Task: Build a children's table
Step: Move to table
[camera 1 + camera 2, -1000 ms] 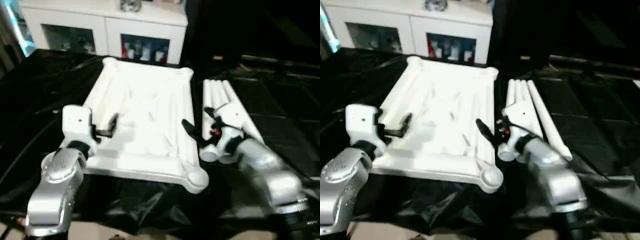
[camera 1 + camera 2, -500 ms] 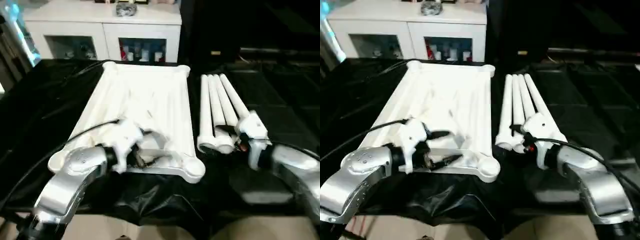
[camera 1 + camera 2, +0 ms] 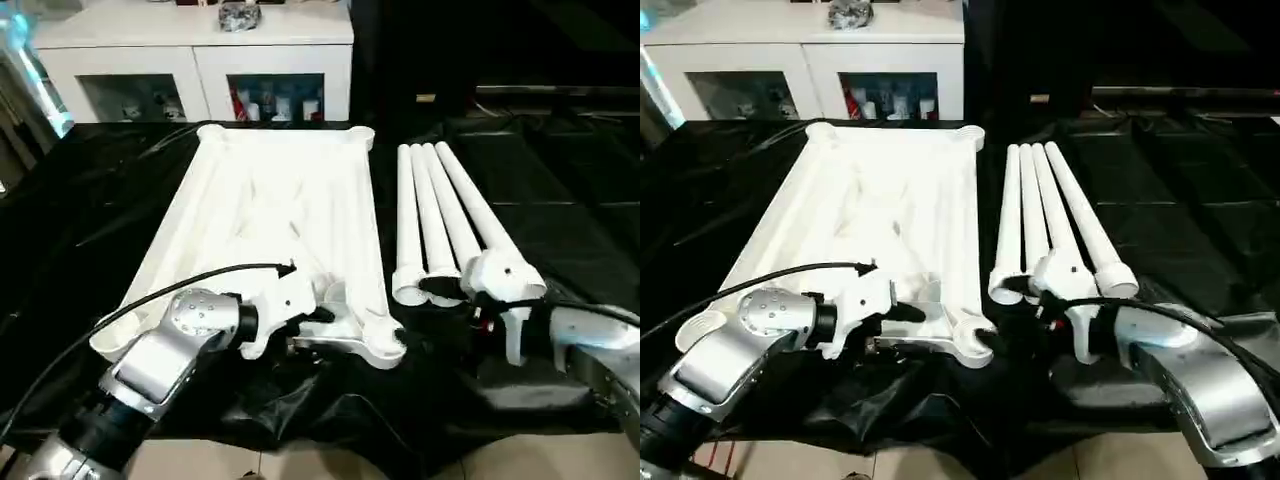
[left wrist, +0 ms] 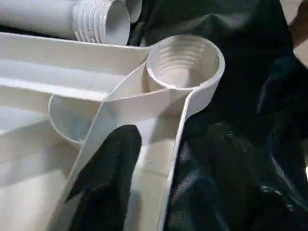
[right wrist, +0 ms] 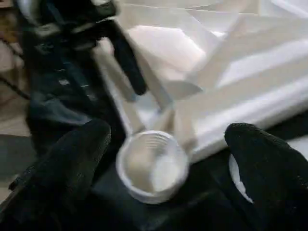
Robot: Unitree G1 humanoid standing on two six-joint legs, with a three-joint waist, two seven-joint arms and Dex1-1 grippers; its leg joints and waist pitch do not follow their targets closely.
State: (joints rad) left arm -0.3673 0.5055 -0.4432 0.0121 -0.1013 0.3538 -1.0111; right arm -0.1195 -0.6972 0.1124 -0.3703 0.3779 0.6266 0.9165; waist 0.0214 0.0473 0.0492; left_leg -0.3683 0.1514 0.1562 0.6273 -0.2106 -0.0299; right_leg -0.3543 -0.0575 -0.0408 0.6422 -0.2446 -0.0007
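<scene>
The white tabletop [image 3: 270, 200] lies ribbed side up on black sheeting. Four white legs [image 3: 432, 215] lie side by side just right of it. My left gripper [image 3: 318, 330] is at the tabletop's near rim, close to the near right corner socket [image 4: 185, 60]. Its jaws stand open astride that rim, and one black finger [image 4: 108, 178] lies on the inner side. My right gripper [image 5: 166, 163] is wide open and empty above the legs' near ends. It points at the same corner socket [image 5: 151, 166], which sits beyond its two fingertips [image 5: 62, 163].
A white glass-door cabinet [image 3: 200, 60] stands behind the work surface. Crumpled black sheeting [image 3: 560, 200] covers the surface and hangs over its near edge. A black cable [image 3: 180, 285] runs along my left forearm over the tabletop's near left part.
The left gripper came down from over the tabletop to its near rim, slid right toward the corner socket, and its jaws narrowed. The right gripper moved from the tabletop's right edge to the legs' near ends.
</scene>
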